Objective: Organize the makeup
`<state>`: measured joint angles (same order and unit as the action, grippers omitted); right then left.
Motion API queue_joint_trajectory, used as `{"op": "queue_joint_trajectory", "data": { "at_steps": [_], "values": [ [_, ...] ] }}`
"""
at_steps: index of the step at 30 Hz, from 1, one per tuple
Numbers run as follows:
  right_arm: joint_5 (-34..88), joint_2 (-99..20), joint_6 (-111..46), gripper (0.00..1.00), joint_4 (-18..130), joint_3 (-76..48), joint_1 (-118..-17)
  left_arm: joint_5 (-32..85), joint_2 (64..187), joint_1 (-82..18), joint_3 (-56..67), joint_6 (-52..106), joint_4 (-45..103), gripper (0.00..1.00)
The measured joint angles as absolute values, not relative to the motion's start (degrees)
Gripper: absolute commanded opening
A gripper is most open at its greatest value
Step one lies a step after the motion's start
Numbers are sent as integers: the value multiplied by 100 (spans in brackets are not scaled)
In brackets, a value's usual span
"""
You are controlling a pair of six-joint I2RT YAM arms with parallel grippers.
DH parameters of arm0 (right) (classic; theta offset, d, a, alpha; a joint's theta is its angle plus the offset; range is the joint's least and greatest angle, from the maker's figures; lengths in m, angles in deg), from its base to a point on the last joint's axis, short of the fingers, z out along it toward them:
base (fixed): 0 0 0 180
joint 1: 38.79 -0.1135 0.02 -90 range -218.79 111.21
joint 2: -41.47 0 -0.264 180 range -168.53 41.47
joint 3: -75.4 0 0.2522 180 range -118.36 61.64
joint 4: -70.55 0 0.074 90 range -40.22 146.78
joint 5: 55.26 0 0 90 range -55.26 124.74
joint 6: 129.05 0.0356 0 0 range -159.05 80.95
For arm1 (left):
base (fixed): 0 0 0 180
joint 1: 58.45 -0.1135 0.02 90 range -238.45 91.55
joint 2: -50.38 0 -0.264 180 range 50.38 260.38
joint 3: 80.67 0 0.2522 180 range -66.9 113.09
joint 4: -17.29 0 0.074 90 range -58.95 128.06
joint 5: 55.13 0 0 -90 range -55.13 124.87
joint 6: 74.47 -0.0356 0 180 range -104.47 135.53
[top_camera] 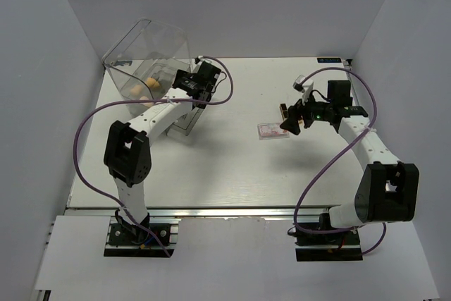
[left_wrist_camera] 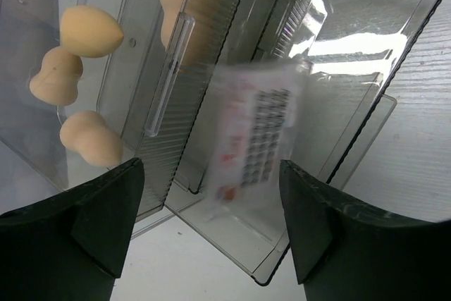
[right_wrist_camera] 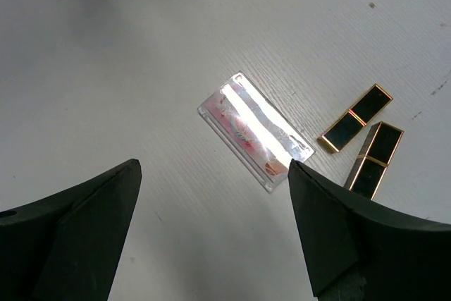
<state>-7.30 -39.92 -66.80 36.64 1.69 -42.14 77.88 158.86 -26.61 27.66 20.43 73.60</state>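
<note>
- Overhead, the left gripper (top_camera: 189,84) sits at the mouth of the clear box (top_camera: 144,47), which is tucked into the far corner by the side wall (top_camera: 42,103). The right gripper (top_camera: 290,121) hovers over a loose palette (top_camera: 273,130). The bare table (top_camera: 225,174) between the arms leaves plenty of room, but the box corner leaves little.
- Left wrist: the jaws stand apart and hold nothing. A blurred palette (left_wrist_camera: 254,132) shows over the ribbed drawer (left_wrist_camera: 352,139), though I cannot tell whether it has settled. The sponges (left_wrist_camera: 90,31) sit in the section alongside, one further back. On pulling out, a finger could catch the drawer's rim and drag the box.
- Right wrist: the jaws are spread wide and empty, with the loose palette lying flat ahead of them. Two lipsticks (right_wrist_camera: 356,118) lie just beside its end, not touching it. Such a thin edge gives little to grip, so the fingers may slip or push the palette into the lipsticks. There is open table on its other side.
</note>
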Motion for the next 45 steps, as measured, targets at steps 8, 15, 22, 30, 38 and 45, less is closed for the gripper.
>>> {"op": "queue_joint_trajectory", "data": {
  "at_steps": [8, 15, 22, 30, 38, 45],
  "values": [
    [-730, -3909, -7650, 89, 3531, 228, -4319, 7746, 15889, -2661, 2766, 2072, 7347, 87],
    [-673, -3959, -10291, 89, 2882, 215, -4389, 6889, 15655, -2665, 2842, 2561, 7482, 0],
    [-158, -5511, -12042, 90, 1892, -1011, -4643, 4883, 13119, -2665, 1024, 3562, 6483, 76],
    [284, -6534, -11913, 89, 1492, -1750, -5263, 3984, 10239, -2657, -1313, 5049, 5397, 84],
    [566, -7288, -11617, 89, 1280, -2298, -5471, 4054, 9196, -2657, -2196, 5849, 5544, 86],
    [889, -7587, -11567, 89, 1186, -2534, -5495, 4214, 8973, -2657, -2272, 6054, 5629, 88]
  ]
}}
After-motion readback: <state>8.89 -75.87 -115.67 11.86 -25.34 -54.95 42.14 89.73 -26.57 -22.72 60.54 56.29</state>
